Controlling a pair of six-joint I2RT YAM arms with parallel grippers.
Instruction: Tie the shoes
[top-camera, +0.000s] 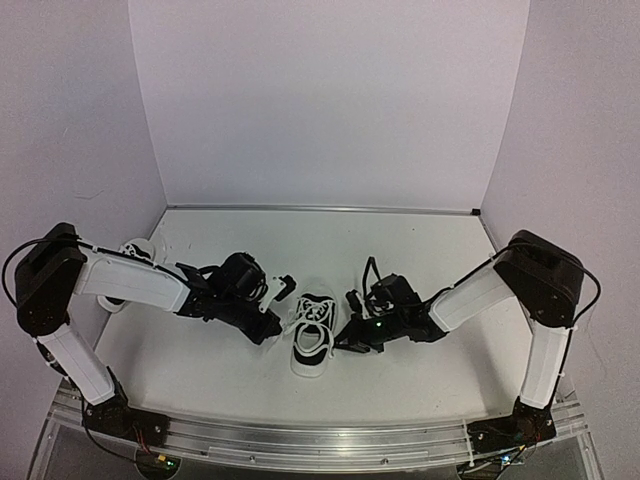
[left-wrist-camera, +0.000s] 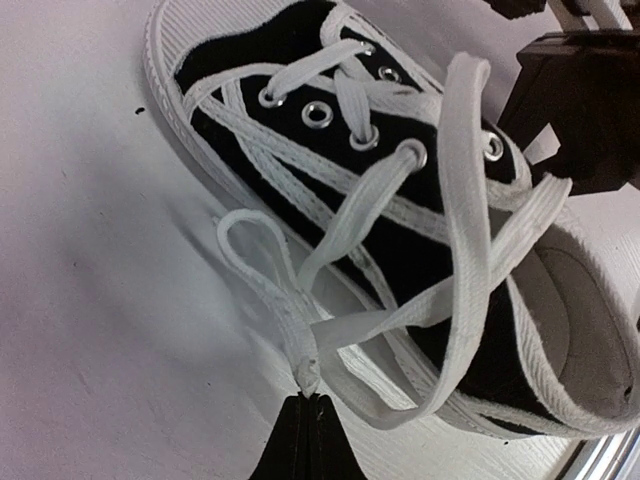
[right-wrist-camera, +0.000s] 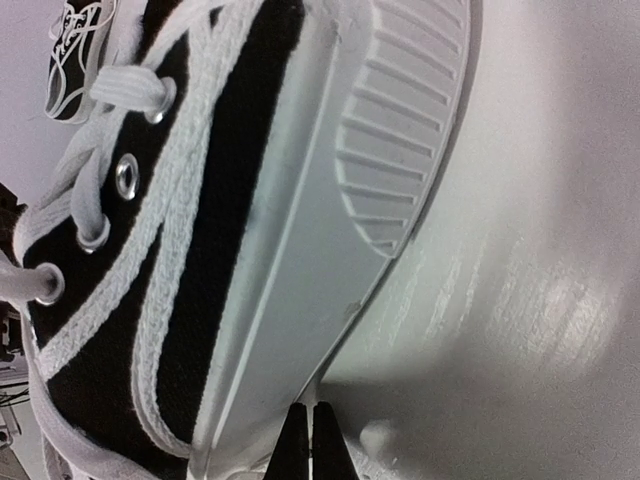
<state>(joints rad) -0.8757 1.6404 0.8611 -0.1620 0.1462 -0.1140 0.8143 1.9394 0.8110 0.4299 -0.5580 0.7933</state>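
One black-and-white shoe (top-camera: 312, 338) lies mid-table between my grippers, its white laces loose across the tongue. My left gripper (top-camera: 274, 326) is at its left side. In the left wrist view the gripper (left-wrist-camera: 308, 396) is shut on the pinched end of a white lace loop (left-wrist-camera: 262, 262) beside the shoe (left-wrist-camera: 300, 40). My right gripper (top-camera: 346, 340) is at the shoe's right side. In the right wrist view it (right-wrist-camera: 310, 412) is shut against the white sole (right-wrist-camera: 330, 220), with a thin white sliver of lace between the tips. The second shoe (top-camera: 136, 252) lies far left behind the left arm.
White walls enclose the table at the back and sides. A metal rail (top-camera: 320, 440) runs along the near edge. The right gripper's black body (left-wrist-camera: 585, 95) shows just past the shoe's far side in the left wrist view. The second shoe (right-wrist-camera: 78, 35) shows far off in the right wrist view.
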